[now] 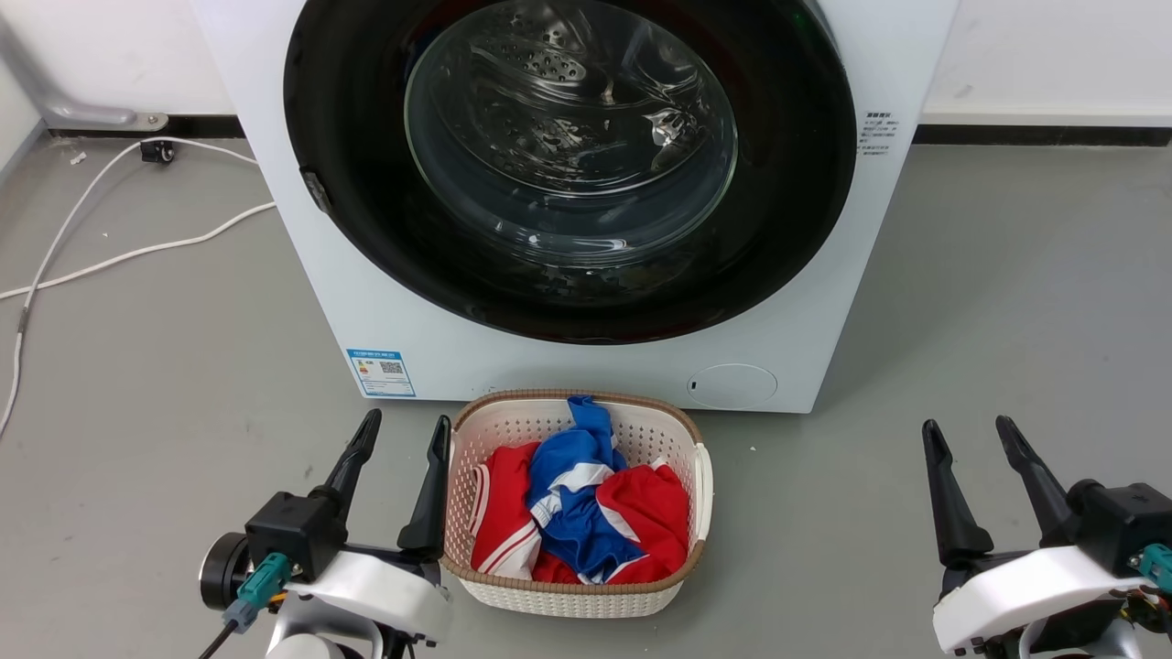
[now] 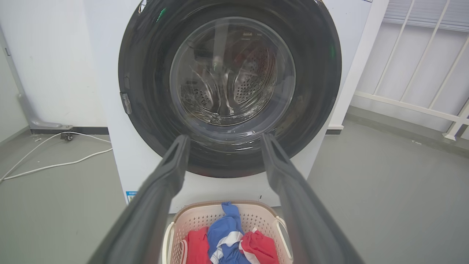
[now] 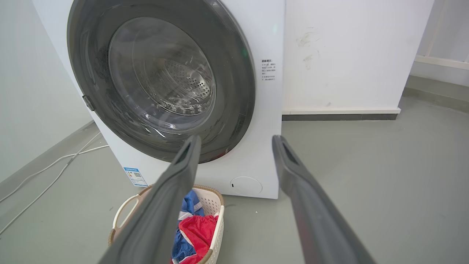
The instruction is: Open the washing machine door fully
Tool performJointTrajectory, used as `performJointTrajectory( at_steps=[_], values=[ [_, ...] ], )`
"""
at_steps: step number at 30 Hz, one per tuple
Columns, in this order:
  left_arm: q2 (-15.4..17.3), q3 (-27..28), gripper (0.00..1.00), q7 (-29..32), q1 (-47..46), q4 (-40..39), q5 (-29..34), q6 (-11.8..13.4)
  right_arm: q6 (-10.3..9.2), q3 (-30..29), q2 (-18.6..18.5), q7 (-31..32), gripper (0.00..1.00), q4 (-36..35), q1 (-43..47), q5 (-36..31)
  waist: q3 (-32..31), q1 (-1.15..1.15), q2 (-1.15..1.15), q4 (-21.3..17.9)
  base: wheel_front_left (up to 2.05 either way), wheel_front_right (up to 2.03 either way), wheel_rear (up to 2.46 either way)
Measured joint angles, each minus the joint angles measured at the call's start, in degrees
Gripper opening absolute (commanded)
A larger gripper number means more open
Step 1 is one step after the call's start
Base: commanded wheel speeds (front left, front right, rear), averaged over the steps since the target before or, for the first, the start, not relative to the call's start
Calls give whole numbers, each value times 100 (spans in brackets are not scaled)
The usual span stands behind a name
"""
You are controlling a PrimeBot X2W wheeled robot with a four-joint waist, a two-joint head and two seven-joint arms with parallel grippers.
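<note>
the washing machine door [image 1: 787, 183] sits shut, flush against the front of the washing machine [image 1: 549, 366], its glass bowl over the drum. both grippers hang low and well apart from it. the left gripper [image 1: 408, 421] has its fingers spread and empty, just beside the laundry basket [image 1: 700, 467]. the right gripper [image 1: 967, 424] is likewise spread, holding nothing, over bare floor

risks, as i judge them: the glossy black ring offers little to grip, so fingers could slide off unless they hook the small catch [image 1: 316, 190] on the door's left edge. if the door hinges on the opposite side, it would swing out above the basket, and an arm following it could knock the basket or snag the red and blue clothes [image 1: 568, 503] heaped inside. a pull off the swing's arc could strain the hinge. white cables [image 1: 137, 252] trail on the floor to the left, where the wheeled base might roll
</note>
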Motion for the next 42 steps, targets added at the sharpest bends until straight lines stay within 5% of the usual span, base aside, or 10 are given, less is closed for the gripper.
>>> performJointTrajectory(
  at_steps=[24,25,26,34,42],
  values=[
    [-94,107,100,-126,-8,169,286,-37,8,3,2,-153,100,163,-8,-381,-16,0,0,58,0,0,0],
    [-99,113,100,-126,-8,174,287,-37,8,3,2,-146,40,175,-8,-341,-16,0,0,58,0,0,0],
    [-103,116,100,-126,-8,176,287,-37,8,4,2,-146,0,183,-9,-290,-16,0,0,58,0,0,0],
    [-135,209,100,-127,-12,155,292,-37,8,-156,5,-93,0,265,-79,297,33,0,0,29,0,0,0],
    [-185,294,100,-127,-86,155,282,-37,8,-328,9,-310,0,599,-202,2483,160,0,0,-12,0,0,0]
  ],
)
